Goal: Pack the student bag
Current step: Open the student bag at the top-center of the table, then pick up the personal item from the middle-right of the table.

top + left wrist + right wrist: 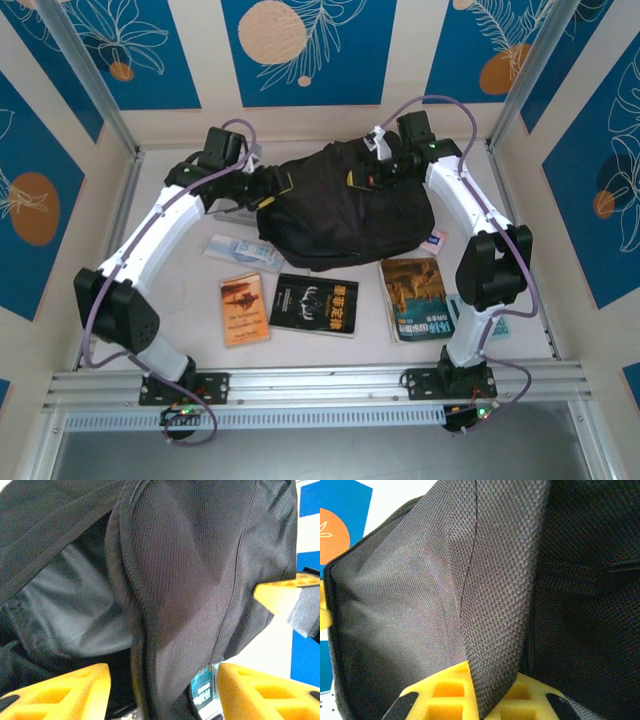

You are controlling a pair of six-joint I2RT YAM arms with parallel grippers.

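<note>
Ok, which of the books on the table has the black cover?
The black book in the middle, between the orange book and the brown-and-teal book.

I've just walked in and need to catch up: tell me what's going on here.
The robot is working on the black student bag at the far middle of the table. The right gripper is shut on a fold of its fabric; the left gripper stands open astride another fold. Three books lie on the table in front, not yet packed.
</note>
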